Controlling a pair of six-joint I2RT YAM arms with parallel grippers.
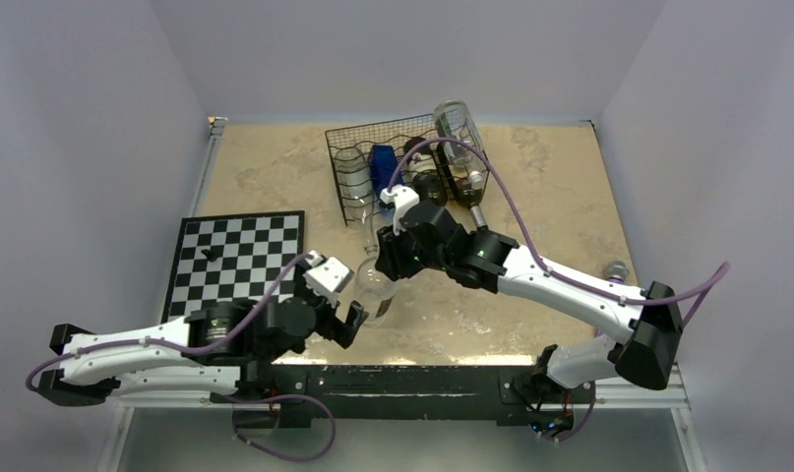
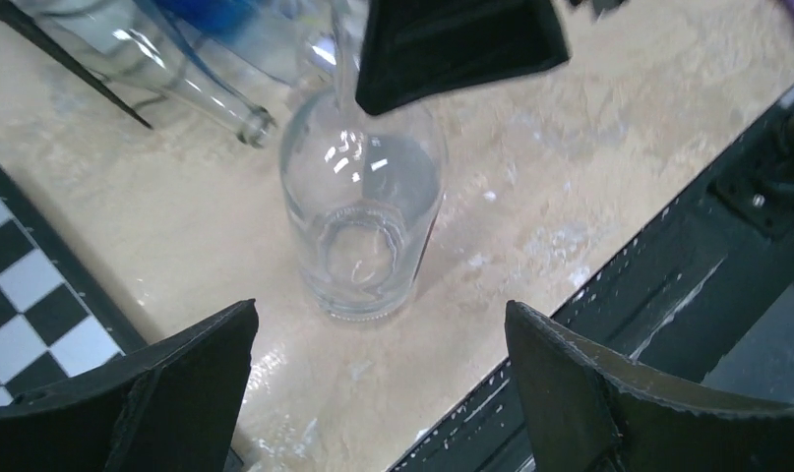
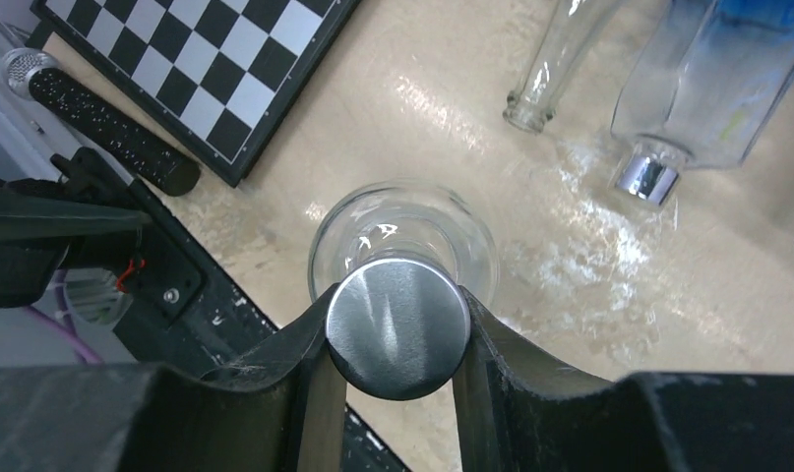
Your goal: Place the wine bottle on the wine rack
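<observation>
1. One clear bottle [image 1: 376, 293] stands upright on the desk [image 1: 550, 187], low in the centre of the top view, below the rack [image 1: 368, 138] and clear of it.
2. At the bottle's top, the right pincer [image 3: 397, 339] pinches the silver cap [image 3: 397, 315] from both sides.
3. Just left of the bottle in the top view, the left pincer [image 2: 381, 324] is spread wide, its fingers [image 2: 176, 383] apart from the glass.
4. Upper centre, the rack holds several bottles lying down, necks toward the bottom edge.
5. At the left lies the chessboard [image 1: 240, 270], with one dark piece [image 1: 212, 254] on it.
</observation>
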